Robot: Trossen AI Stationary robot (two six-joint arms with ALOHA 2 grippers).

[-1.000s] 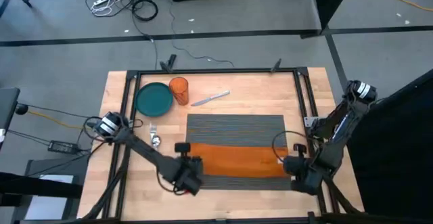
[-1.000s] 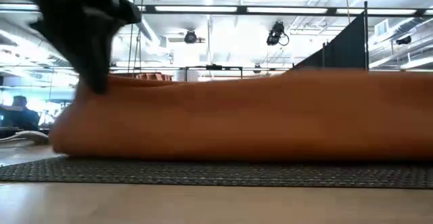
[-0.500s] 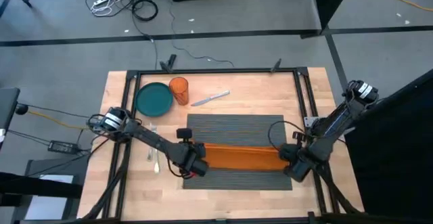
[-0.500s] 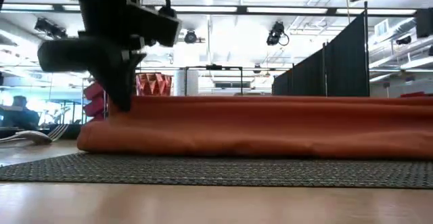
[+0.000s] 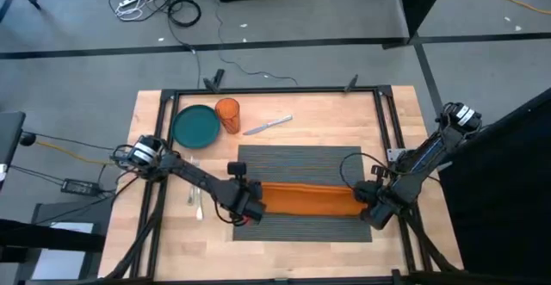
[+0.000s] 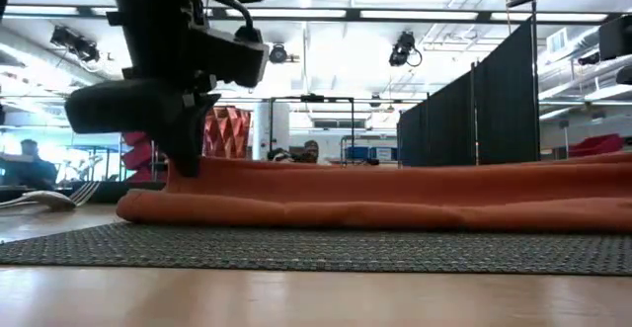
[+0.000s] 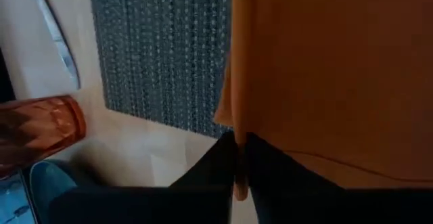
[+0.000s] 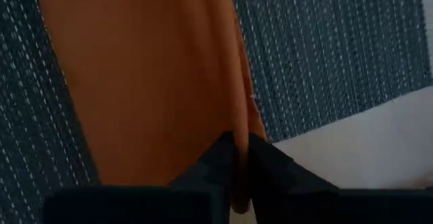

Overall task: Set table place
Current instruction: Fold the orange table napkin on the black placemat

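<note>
- Grey floor and loose cables surround the wooden desk [image 5: 284,113], where the ribbed placemat [image 5: 301,160] lies flat toward the right-hand middle.
- Across the placemat's near half lies the orange napkin [image 5: 306,199], now a narrow band; a second ago it was a wider sheet nearer the front edge, so it has been folded over and drawn inward.
- Left gripper [image 5: 250,207] is pinched closed on the napkin's left end, the cloth clamped between its fingers [image 7: 260,176].
- Right gripper [image 5: 366,206] is closed on the right end likewise.
- From the low view the fold has sunk flatter than before.
- Plate [image 5: 196,126], cup [image 5: 227,113], knife [image 5: 269,125] and fork [image 5: 196,195] sit off the placemat, so most of the setting likely remains.
</note>
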